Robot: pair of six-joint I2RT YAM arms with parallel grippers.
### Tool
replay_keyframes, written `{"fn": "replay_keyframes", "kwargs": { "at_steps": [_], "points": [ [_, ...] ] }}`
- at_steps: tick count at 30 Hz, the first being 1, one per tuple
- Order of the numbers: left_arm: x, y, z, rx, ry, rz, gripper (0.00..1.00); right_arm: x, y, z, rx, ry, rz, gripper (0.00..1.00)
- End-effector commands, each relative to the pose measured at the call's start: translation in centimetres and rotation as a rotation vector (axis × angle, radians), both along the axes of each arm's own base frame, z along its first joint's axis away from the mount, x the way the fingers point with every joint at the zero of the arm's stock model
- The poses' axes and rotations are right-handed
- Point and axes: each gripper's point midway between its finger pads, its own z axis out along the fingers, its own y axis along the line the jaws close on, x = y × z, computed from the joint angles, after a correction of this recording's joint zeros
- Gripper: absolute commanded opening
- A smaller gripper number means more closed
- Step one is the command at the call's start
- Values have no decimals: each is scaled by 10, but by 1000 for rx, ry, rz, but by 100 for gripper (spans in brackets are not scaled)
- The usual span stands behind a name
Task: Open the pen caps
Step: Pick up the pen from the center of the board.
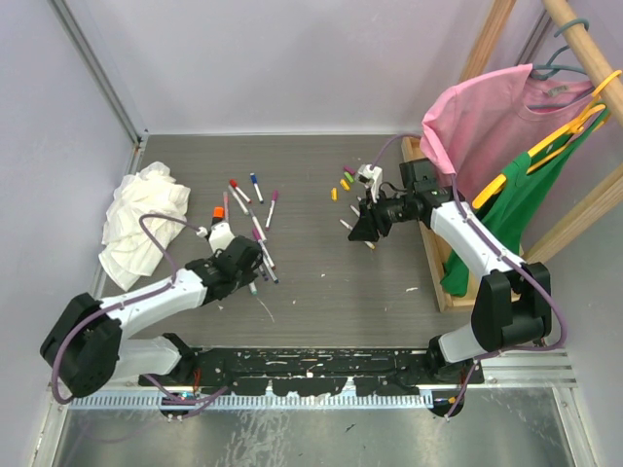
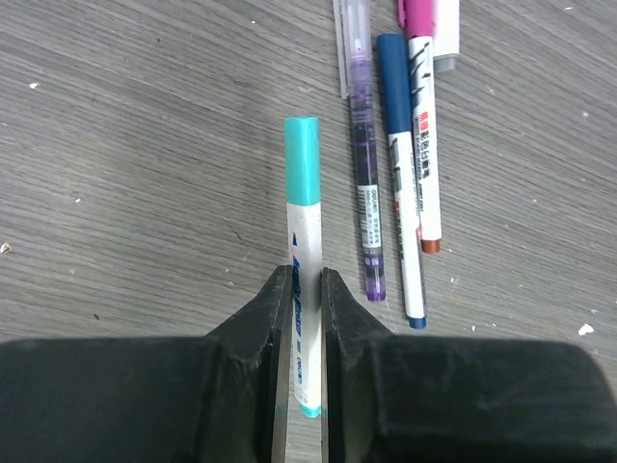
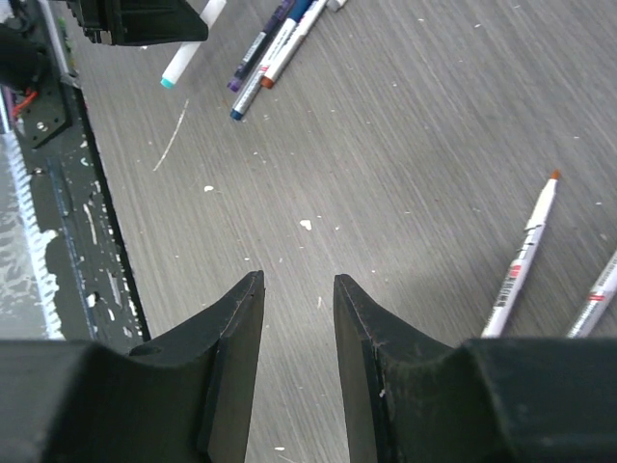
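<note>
Two grippers are seen over a grey table (image 1: 321, 282). The left gripper (image 2: 307, 280) is clamped on the white barrel of a pen (image 2: 306, 241), and a teal cap (image 2: 302, 159) is seated on the end pointing away from the fingers; whether the pen is touching the table cannot be told. Just right of it in the left wrist view, three more pens are laid side by side: a purple pen (image 2: 364, 193), a blue-capped pen (image 2: 397, 145) and a magenta-capped pen (image 2: 422, 58), the last partly cut off by the frame edge. The right gripper (image 3: 299, 285) is held with its jaws apart and nothing between them, above bare table. Two uncapped pens (image 3: 525, 260) are laid near it, one tipped in orange. Loose caps (image 1: 344, 182), yellow, green, pink and orange, are scattered on the table just beyond the right gripper, well apart from the left gripper. Beyond the left gripper, capped pens (image 1: 256, 187) with red, blue and purple caps are spread. A white rag (image 1: 141, 224) is bunched at the table's left edge.
</note>
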Motion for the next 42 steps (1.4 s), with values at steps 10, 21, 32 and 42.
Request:
{"fn": "replay_keyframes", "kwargs": {
  "at_steps": [10, 21, 32, 42],
  "points": [
    [7, -34, 56, -286, -253, -139, 0, -20, 26, 38, 235, 2, 52, 41],
    [-2, -75, 112, -542, -484, -292, 0, -27, 35, 44, 346, 51, 62, 43],
    [-2, -116, 147, -666, -630, -393, 0, -33, 42, 35, 406, 97, 83, 47],
    [8, -144, 184, -753, -750, -451, 0, -34, 53, 22, 410, 157, 77, 55]
  ]
}}
